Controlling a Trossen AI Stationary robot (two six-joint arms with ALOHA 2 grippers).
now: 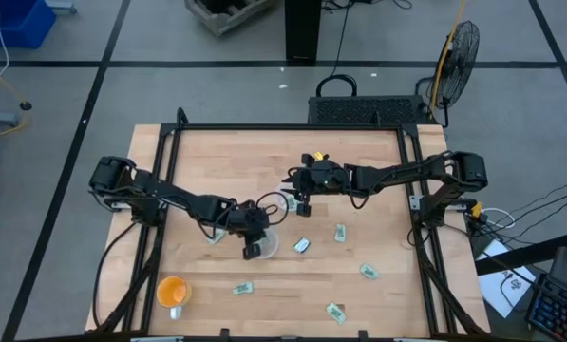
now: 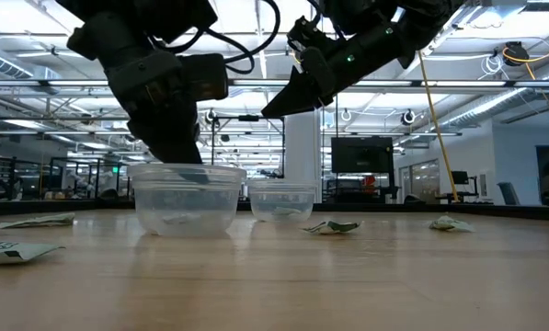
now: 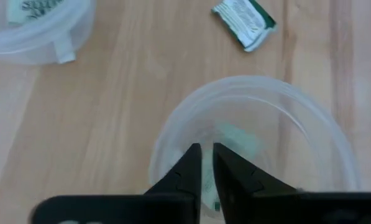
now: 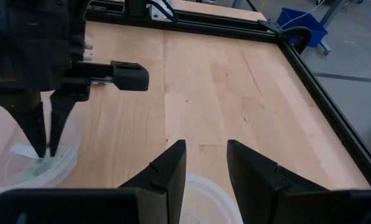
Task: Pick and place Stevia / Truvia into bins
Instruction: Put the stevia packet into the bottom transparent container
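Packet [image 3: 235, 138] lying in near clear cup [image 3: 334, 155], beneath left claw [image 3: 207, 163] parting slightly to release. Right claw [image 4: 205, 163] hovering open, empty, above second cup [image 1: 285, 203]. Other packets [image 1: 368, 272] waiting on table [image 1: 359, 152].

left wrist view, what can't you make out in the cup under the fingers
- Cup contents: a pale green blur behind the left gripper; packet count unclear.
- Its near rim: hidden by the gripper body.
- Other cup: cut off by the picture's edge, its packet's print unreadable.
- High view: left arm covers that cup.
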